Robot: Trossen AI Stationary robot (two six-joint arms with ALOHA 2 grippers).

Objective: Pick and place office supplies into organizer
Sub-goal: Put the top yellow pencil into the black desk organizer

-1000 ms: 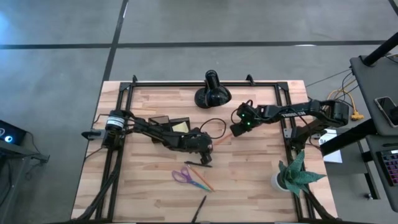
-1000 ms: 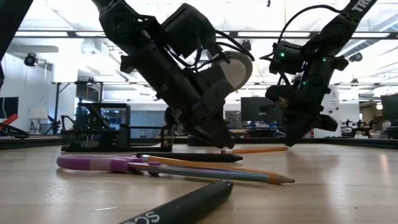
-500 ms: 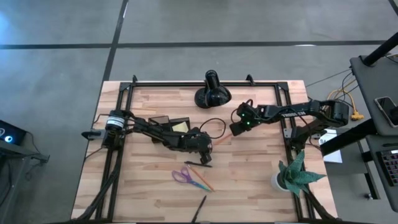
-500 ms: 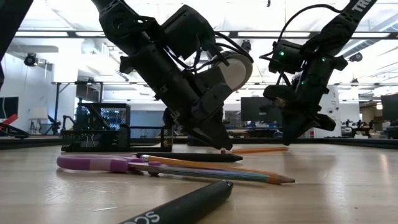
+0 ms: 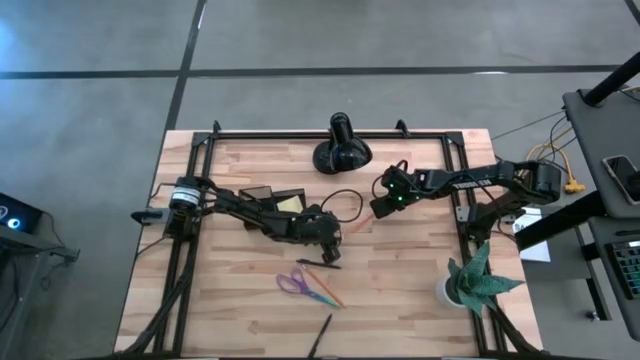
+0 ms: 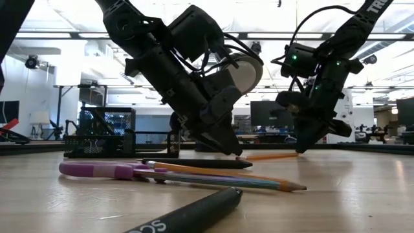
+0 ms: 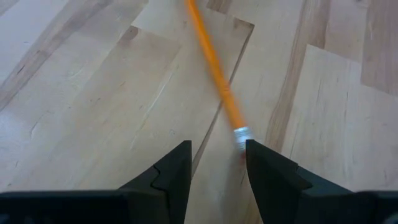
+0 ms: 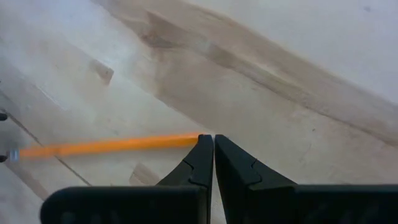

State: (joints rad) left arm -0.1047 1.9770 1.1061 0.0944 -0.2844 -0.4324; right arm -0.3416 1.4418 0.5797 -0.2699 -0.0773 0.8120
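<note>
A thin orange pencil (image 5: 356, 222) lies flat on the wooden table between my two grippers. My left gripper (image 7: 217, 168) is open, with its fingers on either side of the pencil's eraser end (image 7: 241, 138). My right gripper (image 8: 213, 140) is shut at the pencil's other end. The black organizer (image 5: 262, 195) stands left of centre under my left arm, and a yellow pad (image 5: 288, 203) shows in it. Purple-handled scissors (image 5: 293, 281), a black pen (image 5: 320, 262) and a dark marker (image 5: 320, 335) lie nearer the front edge. My right gripper's shut fingertips (image 8: 204, 149) meet the pencil's end (image 8: 194, 139) away from the eraser. They come slanting down from the table's right side, in line with the pencil. The pencil lies flat on the table. My left gripper: I cannot tell whether a finger touches the eraser end.
A black dome-shaped lamp (image 5: 342, 150) stands at the far edge. A green plant in a white pot (image 5: 470, 282) stands at the near right. Another orange pencil (image 5: 326, 291) lies beside the scissors. Bare wood lies at the near left.
</note>
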